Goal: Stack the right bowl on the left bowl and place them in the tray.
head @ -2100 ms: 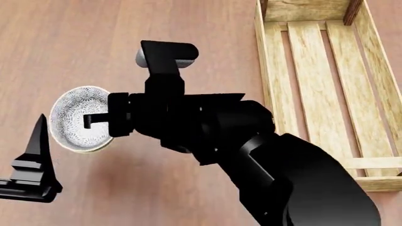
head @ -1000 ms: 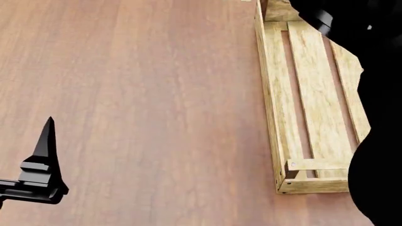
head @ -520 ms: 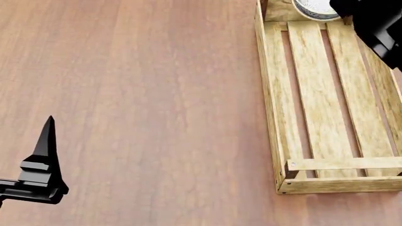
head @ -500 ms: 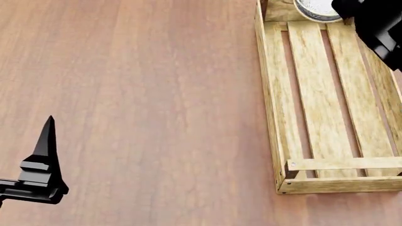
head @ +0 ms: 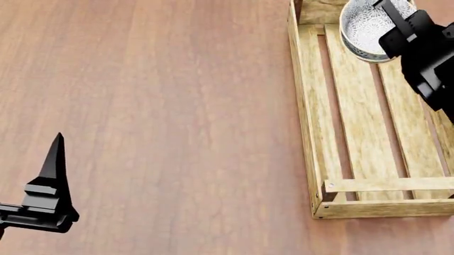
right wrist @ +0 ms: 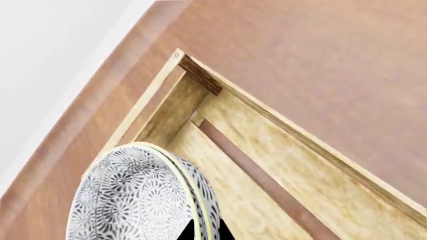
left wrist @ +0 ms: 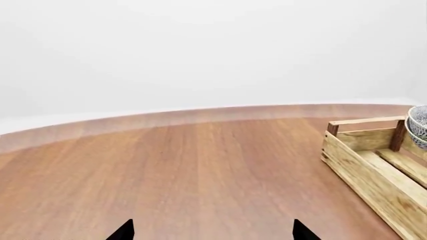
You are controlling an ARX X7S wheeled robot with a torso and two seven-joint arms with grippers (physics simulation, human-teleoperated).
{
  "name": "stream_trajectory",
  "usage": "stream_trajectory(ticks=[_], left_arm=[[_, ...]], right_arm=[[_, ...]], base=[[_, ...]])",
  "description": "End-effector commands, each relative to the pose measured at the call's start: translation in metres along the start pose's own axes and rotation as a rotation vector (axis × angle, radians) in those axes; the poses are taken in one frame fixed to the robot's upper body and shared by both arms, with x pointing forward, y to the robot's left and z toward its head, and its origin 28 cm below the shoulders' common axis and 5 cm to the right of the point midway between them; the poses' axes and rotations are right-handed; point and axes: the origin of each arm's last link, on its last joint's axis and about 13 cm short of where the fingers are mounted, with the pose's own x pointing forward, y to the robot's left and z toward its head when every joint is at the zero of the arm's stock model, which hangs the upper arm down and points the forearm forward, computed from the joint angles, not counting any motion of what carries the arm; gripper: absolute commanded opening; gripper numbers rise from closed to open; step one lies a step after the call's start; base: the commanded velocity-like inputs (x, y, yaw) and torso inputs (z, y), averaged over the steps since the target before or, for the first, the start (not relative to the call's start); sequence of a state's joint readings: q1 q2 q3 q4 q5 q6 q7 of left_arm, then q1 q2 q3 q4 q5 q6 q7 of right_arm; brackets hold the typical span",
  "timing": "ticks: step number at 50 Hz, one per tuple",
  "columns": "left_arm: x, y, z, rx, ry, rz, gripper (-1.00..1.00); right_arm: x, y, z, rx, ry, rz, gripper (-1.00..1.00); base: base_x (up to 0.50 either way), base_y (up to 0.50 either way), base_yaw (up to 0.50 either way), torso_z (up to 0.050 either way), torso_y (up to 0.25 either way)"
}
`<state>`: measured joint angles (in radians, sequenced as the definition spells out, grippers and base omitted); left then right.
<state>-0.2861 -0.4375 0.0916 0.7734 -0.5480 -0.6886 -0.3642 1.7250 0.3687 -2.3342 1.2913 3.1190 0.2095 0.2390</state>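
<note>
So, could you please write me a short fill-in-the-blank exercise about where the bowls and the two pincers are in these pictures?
1. The stacked bowls are held by the ____ pincer.
2. The bowls hang over the far end of the ____.
3. The left pincer holds ____.
4. The tray's bottom is made of wooden ____.

Missing words: right; tray; nothing; slats

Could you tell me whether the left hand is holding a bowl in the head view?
No, the left hand hangs over bare table with nothing in it, while the stacked bowls are over the tray in the right hand.
</note>
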Motion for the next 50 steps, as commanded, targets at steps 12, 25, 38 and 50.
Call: stream_trajectory(ticks=[12,25,38,50], left_arm=[[-0.001,-0.001,-0.003,0.026,-0.002,-0.026,1.0],[-0.002,0.0,-0.002,0.014,-0.008,-0.025,1.0],[-0.003,0.0,-0.004,0.007,-0.013,-0.024,1.0],[-0.005,0.002,-0.003,0.0,-0.015,-0.022,1.0]], right_arm=[[0.004,0.002,-0.009,0.037,0.001,-0.002,-1.0],[0.006,0.0,-0.012,0.033,0.005,-0.015,-1.0],[0.008,-0.005,-0.015,0.057,0.015,-0.1,-1.0],[0.009,-0.008,-0.019,0.04,0.049,-0.161,-1.0]], base=[[0.0,0.0,0.0,0.0,-0.182],[0.0,0.0,0.0,0.0,-0.007],[0.0,0.0,0.0,0.0,0.0],[0.0,0.0,0.0,0.0,0.0]])
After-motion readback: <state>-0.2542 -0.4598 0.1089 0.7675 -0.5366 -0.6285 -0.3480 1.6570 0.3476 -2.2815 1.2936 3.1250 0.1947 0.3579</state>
